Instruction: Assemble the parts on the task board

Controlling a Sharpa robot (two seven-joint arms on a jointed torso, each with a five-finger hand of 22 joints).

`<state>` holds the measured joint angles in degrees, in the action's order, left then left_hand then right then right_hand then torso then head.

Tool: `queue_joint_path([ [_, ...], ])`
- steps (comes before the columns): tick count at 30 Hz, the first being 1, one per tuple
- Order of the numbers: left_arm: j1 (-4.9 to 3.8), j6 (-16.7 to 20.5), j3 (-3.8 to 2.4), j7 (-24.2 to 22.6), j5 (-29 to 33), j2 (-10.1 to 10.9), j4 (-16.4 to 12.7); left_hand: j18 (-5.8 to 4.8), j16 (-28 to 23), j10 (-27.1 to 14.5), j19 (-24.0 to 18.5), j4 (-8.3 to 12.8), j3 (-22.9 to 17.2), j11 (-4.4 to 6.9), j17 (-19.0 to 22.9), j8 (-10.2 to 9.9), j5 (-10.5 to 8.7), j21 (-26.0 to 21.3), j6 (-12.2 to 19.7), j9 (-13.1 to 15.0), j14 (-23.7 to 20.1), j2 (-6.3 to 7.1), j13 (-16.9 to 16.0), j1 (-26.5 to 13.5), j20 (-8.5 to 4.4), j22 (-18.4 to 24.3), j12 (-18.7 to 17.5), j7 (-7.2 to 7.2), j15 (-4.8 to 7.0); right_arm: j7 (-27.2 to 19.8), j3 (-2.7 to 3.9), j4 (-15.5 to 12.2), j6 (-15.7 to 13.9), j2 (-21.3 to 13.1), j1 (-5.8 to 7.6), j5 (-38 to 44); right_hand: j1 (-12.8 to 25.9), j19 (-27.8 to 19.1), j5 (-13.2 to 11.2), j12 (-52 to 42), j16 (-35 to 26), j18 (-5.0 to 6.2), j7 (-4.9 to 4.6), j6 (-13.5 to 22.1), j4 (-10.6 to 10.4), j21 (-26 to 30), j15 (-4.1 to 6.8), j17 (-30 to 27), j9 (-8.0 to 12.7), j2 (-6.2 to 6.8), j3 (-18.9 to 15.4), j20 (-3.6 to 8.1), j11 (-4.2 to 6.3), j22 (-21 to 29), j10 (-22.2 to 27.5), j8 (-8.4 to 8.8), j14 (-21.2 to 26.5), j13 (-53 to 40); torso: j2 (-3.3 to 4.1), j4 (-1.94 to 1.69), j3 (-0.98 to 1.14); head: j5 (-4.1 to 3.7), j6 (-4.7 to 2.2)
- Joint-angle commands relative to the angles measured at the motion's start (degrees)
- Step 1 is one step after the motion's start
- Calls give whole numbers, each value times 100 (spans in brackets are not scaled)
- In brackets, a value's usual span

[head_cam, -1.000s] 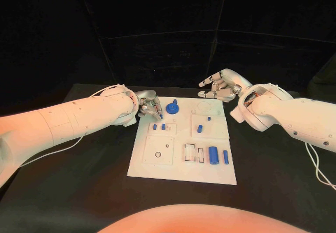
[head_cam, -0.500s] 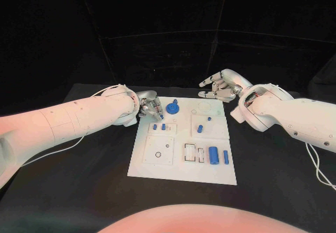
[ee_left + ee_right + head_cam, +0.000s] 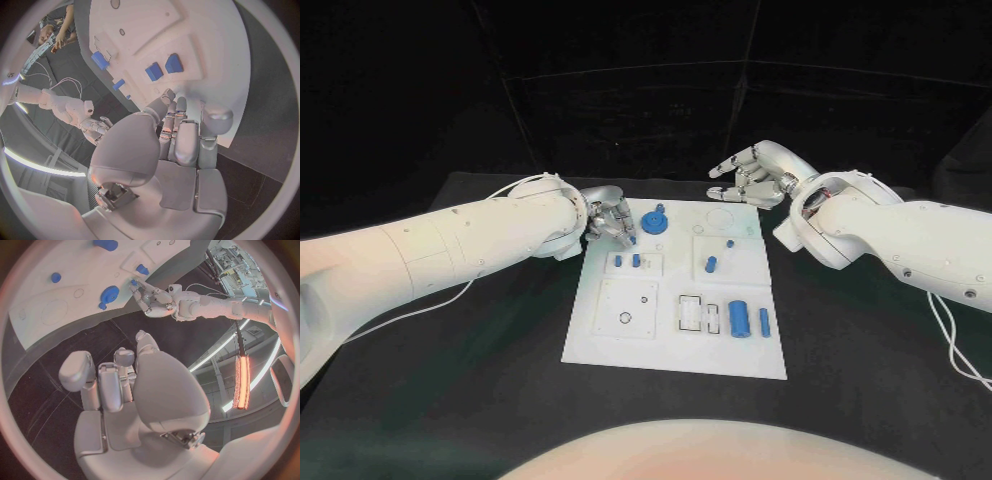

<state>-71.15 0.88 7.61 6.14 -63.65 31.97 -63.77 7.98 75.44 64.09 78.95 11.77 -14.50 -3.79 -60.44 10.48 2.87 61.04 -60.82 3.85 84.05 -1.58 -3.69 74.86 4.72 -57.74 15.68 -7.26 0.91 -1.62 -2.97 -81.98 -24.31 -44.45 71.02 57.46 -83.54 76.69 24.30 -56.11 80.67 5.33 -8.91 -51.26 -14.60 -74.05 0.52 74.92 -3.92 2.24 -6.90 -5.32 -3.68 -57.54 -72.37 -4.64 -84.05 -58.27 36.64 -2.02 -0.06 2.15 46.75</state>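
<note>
The white task board (image 3: 629, 340) lies in the middle of the black table. On it are a blue round part with a knob (image 3: 655, 221), two small blue pegs (image 3: 629, 261), another peg (image 3: 711, 265), a thick blue cylinder (image 3: 738, 318) and a thin one (image 3: 764, 321). My left hand (image 3: 607, 222) is at the board's far left corner, fingers curved down at its edge, with a small blue piece at their tips. The two pegs (image 3: 164, 67) lie just past its fingertips (image 3: 176, 106). My right hand (image 3: 754, 175) hovers beyond the board's far right corner, fingers apart and holding nothing.
The board (image 3: 75, 295) carries empty square and round recesses near its front left (image 3: 627, 307) and far right (image 3: 727, 217). Bare black table (image 3: 459, 380) surrounds it. In the right wrist view, my left hand (image 3: 153, 297) is at the board's edge, near the round blue part (image 3: 111, 292).
</note>
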Motion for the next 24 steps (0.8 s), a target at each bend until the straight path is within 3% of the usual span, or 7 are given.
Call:
queue_joint_path([
  [1,-7,-53,-3,22,16,-3,-10,-100,4,28,-13,12,-29,-10,9,-27,-18,10,8,-9,26,15,-4,-37,5,-7,-28,-42,3,-24,3,-7,22,0,11,-10,37,2,27,-26,-25,70,0,-26,-39,36,43,19,0,-54,-19,29,9,4,25,-29,-269,13,-3,-10,0,-5,8],
  [24,-7,-71,-3,55,7,73,-31,-109,6,51,-11,174,-183,-93,65,-358,-18,34,373,-27,17,165,-6,-54,60,-59,-183,-165,-64,-12,3,17,35,7,11,-10,37,2,27,-26,-25,70,0,-26,-39,36,43,19,0,-54,-19,29,9,4,25,-29,-269,13,-2,-4,-3,-2,14],
])
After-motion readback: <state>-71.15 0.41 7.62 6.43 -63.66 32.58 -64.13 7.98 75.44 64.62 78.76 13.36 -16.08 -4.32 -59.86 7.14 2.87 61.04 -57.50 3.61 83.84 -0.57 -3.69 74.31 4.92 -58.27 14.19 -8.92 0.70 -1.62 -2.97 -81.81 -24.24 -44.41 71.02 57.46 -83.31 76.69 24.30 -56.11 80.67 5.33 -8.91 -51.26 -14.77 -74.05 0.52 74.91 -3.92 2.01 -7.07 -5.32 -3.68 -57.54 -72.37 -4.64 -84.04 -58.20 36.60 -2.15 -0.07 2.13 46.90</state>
